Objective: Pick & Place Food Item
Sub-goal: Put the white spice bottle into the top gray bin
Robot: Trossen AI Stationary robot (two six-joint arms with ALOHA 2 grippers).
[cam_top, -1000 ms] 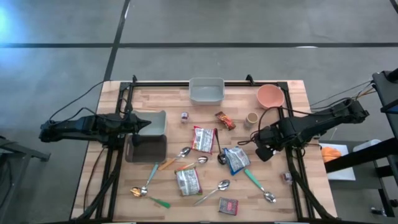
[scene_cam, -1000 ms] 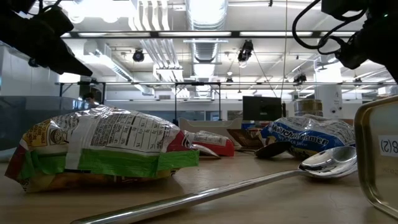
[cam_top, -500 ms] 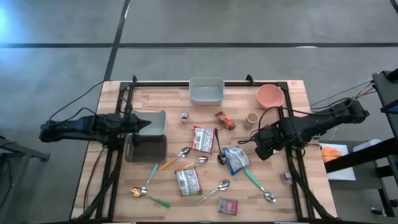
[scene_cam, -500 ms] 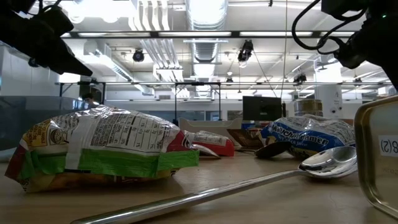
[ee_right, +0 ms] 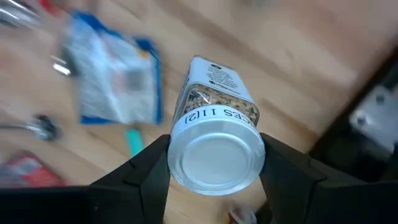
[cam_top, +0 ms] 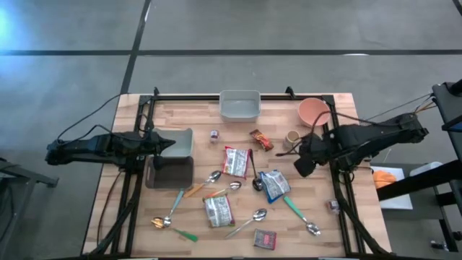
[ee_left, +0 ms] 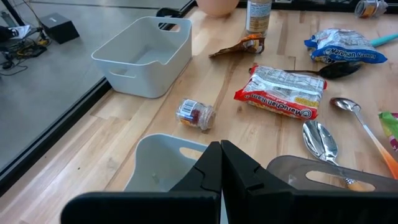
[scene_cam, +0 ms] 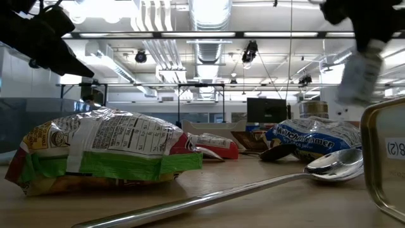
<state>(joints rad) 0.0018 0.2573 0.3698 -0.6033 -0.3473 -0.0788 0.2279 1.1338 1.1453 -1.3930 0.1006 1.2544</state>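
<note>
My right gripper (cam_top: 303,163) hangs over the table's right side, shut on a clear jar of seeds with a white lid (ee_right: 214,152). The low view shows that jar (scene_cam: 357,76) blurred and high above the tabletop. Below it on the wood lies a blue snack bag (ee_right: 118,74). At the table's left, my left gripper (ee_left: 221,168) waits shut above a grey bin (cam_top: 180,144) and touches nothing. My right gripper pinches the jar between its two fingers (ee_right: 149,174) at the lid end (ee_right: 180,155), one finger on each opposite side. The fingers come from above, pointing steeply down. The jar hangs below them, slightly tilted, clear of the table.
A white bin (cam_top: 240,105) and a pink bowl (cam_top: 314,110) stand at the far edge, a small cup (cam_top: 291,137) near them. Noodle packets (cam_top: 235,160), several spoons (cam_top: 256,217), a small jar (cam_top: 214,135) and a dark tray (cam_top: 170,173) lie across the middle.
My right gripper has risen and shifted a little toward the table's far edge, tipping to point more steeply down. The jar has come up with it and now shows in the low view, high above the tabletop.
</note>
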